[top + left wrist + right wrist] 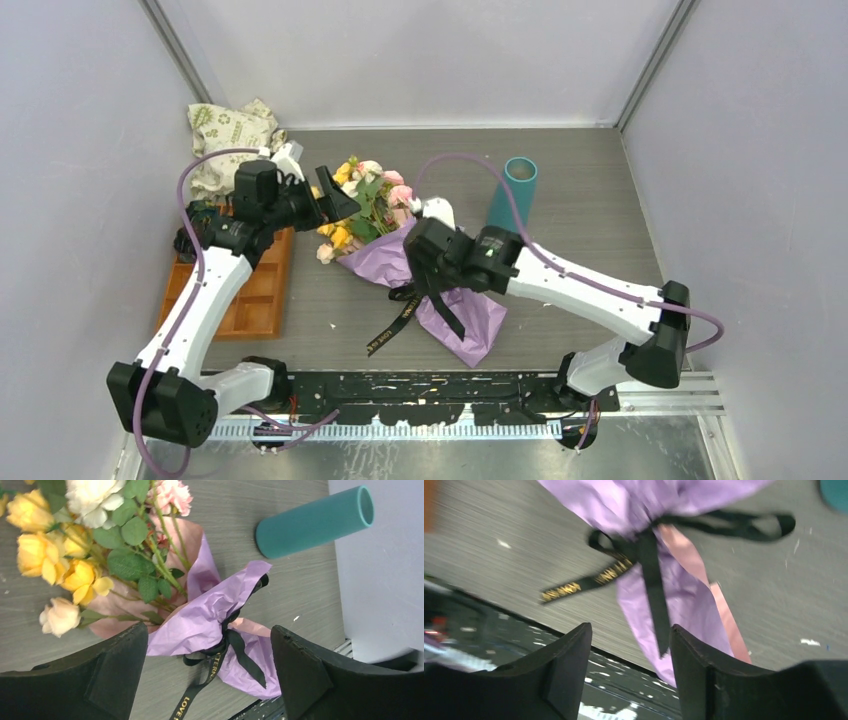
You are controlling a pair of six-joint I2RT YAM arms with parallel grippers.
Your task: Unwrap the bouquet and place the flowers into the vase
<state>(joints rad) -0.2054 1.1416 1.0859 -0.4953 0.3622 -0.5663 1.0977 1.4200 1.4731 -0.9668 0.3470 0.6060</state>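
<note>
left gripper (209, 642) hung wide open, empty, beside the flowers (80, 575); right gripper (630, 635) hung partly open, empty, over the black ribbon (651, 580).

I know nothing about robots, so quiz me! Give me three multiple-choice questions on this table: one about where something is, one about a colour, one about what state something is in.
1. Where does the vase stand?
A) left of the bouquet
B) on top of it
C) right of it

2. What colour is the ribbon?
A) red
B) black with gold lettering
C) plain white

3. The wrapping paper is:
A) still tied round the stems
B) torn off and lying apart
C) stuffed into the vase

Answers:
1 C, the top view shows it on the right arm's side.
2 B, both wrist views show gold letters on black.
3 A, the ribbon's knot gathers the paper.
</note>
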